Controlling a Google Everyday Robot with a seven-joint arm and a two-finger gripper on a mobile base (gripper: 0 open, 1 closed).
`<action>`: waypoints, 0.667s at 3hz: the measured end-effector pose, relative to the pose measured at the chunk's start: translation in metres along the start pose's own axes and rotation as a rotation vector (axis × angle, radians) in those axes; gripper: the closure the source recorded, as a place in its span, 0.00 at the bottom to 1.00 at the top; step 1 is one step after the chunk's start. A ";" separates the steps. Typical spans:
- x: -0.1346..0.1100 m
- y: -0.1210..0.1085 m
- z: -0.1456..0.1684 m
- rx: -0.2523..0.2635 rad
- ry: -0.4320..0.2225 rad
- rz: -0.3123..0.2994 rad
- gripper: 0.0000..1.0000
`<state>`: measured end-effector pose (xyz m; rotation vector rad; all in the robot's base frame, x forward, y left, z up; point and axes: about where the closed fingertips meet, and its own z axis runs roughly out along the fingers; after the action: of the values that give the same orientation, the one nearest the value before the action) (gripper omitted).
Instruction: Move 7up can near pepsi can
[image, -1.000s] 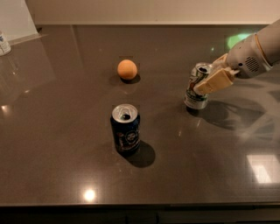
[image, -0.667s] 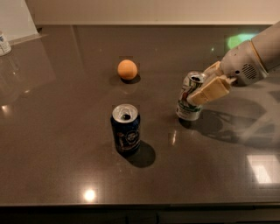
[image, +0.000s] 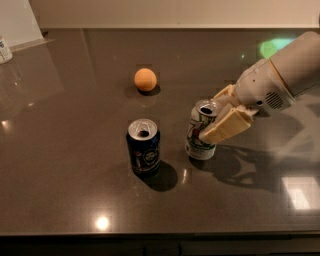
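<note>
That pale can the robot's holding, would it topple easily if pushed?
Likely: the 7up can is tall and narrow, and seems to lean slightly in the gripper clamped around its upper part. Its top is open, so it may be light and easily dented; its contents are hidden.

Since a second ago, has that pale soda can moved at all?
Yes. Clamped in the gripper, the 7up can has slid left and nearer the camera, closing on the pepsi can, which stayed put.
</note>
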<state>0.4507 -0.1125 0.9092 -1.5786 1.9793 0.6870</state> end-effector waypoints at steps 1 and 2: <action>-0.011 0.018 0.012 -0.012 0.019 -0.079 1.00; -0.013 0.026 0.024 -0.020 0.046 -0.124 0.82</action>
<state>0.4293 -0.0818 0.9018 -1.7268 1.8932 0.6289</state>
